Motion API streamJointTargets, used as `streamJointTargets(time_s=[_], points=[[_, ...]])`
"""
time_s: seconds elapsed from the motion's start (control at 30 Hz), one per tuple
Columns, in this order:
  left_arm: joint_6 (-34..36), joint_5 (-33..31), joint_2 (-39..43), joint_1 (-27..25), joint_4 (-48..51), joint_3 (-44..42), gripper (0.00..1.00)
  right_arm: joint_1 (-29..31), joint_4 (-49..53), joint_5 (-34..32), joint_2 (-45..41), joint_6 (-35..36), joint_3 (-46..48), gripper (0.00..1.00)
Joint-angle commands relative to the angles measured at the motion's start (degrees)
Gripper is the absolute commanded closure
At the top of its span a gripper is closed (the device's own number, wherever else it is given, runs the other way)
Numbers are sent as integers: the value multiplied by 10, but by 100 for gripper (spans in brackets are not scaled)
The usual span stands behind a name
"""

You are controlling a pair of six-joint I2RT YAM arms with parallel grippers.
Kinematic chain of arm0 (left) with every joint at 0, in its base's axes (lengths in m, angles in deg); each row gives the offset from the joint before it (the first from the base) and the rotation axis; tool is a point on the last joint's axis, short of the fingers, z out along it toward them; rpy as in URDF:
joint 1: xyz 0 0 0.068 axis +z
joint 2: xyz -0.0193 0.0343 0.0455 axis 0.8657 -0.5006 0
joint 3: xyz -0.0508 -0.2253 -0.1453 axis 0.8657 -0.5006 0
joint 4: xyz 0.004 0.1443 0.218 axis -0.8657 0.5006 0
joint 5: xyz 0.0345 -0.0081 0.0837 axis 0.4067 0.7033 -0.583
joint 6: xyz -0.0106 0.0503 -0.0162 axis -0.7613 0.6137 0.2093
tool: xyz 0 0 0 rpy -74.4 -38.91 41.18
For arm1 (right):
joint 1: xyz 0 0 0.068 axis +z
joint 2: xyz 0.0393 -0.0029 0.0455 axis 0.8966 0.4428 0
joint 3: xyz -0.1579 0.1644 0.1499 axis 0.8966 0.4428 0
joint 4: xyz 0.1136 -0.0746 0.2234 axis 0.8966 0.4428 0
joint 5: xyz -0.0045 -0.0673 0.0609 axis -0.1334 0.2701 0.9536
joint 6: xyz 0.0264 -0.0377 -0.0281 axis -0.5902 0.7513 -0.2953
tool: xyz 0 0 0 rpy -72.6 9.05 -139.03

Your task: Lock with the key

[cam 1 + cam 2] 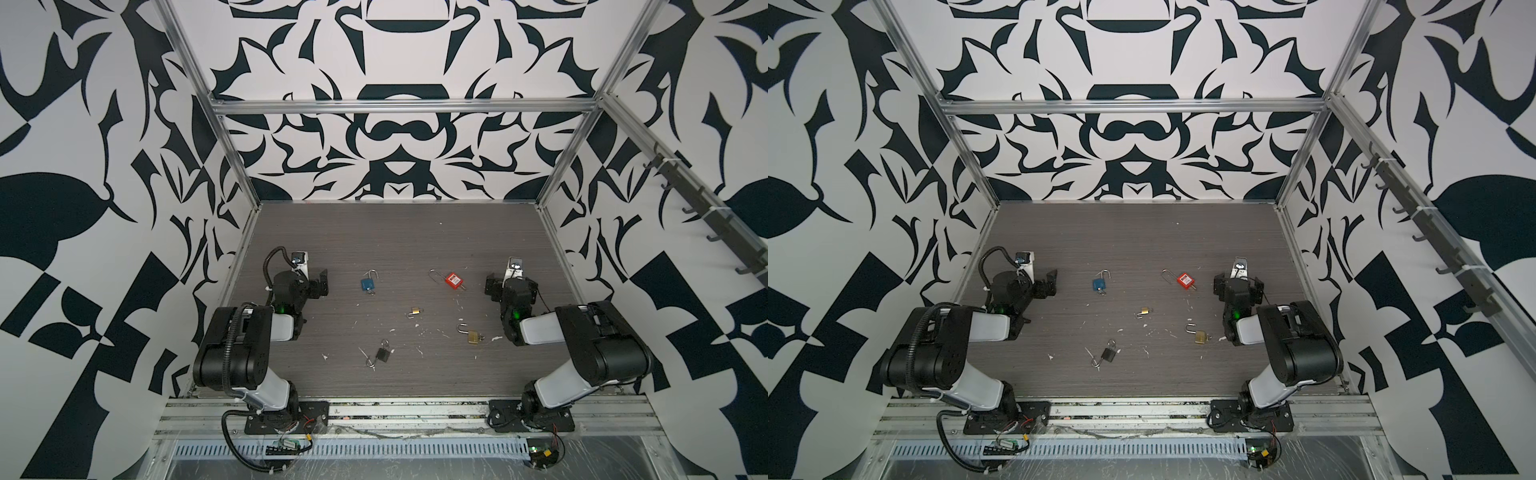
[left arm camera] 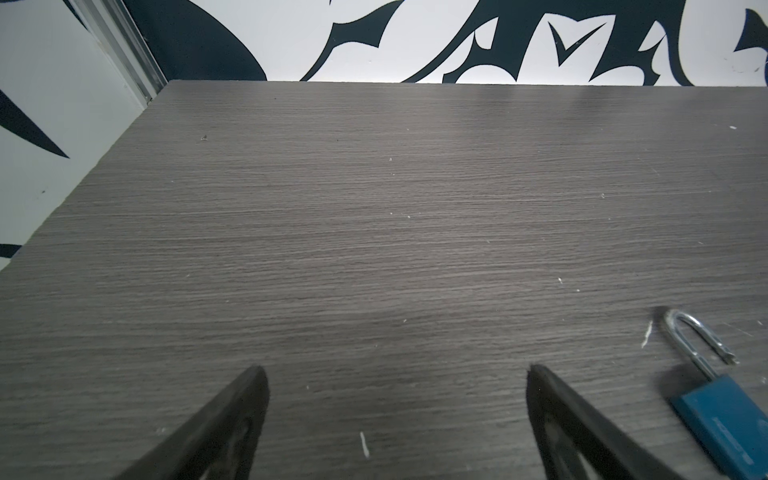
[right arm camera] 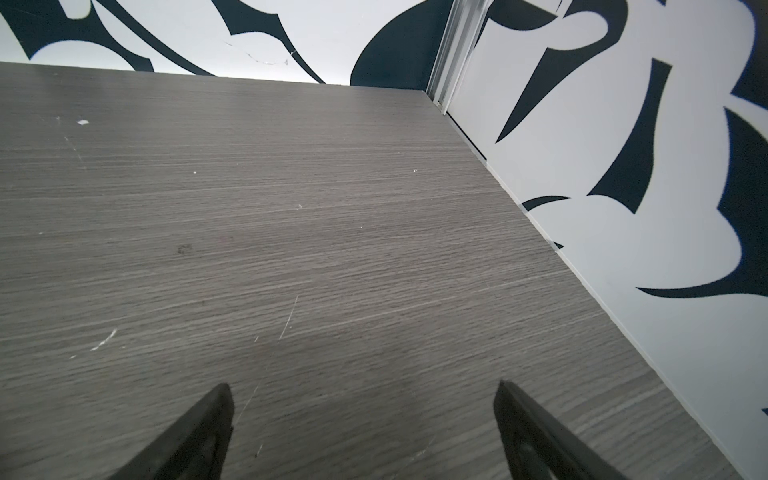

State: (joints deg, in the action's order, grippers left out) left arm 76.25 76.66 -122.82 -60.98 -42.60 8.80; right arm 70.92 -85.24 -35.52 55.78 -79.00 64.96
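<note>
Several padlocks lie with open shackles on the grey wood table. They are a blue one, a red one, a small brass one, a larger brass one and a black one. A small key ring shows at the blue padlock's base; the keys themselves are too small to make out. My left gripper is open and empty, left of the blue padlock. My right gripper is open and empty, right of the red one.
Patterned walls and aluminium posts enclose the table on three sides. White flecks are scattered between the padlocks. Both arm bases sit on the front rail. Bare table stretches from both grippers to the back wall.
</note>
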Motion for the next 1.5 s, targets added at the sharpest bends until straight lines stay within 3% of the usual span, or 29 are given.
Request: streamJointTargets(time_s=[0.0,0.43,0.6,0.77,0.87,1.0,1.17,1.27,1.3,1.47], points=[[3,8,-1,1,-8,3,1,0,-12,-1,-11,-6,-8,0],[3,7,-1,2,-9,3,1,1,-15,-6,-11,-8,-6,0],[-4,-9,7,1,-14,-3,1,0,-73,-12,-23,-11,30,0],[-12,-32,95,1,22,-22,1,0,-75,2,-36,-4,36,0],[-19,-30,173,0,95,-11,1,1,1,-19,-81,-12,18,0],[-120,-86,257,0,173,16,1,0,168,-31,-178,-17,-44,1],[-224,-177,342,0,383,106,1,0,196,24,-294,-21,-52,1],[-388,-255,375,2,512,155,1,0,245,48,-354,-34,-79,1],[-419,-246,386,8,539,168,1,0,263,49,-371,-48,-89,1],[-402,-119,418,28,571,206,1,-1,412,6,-433,-218,-146,0]])
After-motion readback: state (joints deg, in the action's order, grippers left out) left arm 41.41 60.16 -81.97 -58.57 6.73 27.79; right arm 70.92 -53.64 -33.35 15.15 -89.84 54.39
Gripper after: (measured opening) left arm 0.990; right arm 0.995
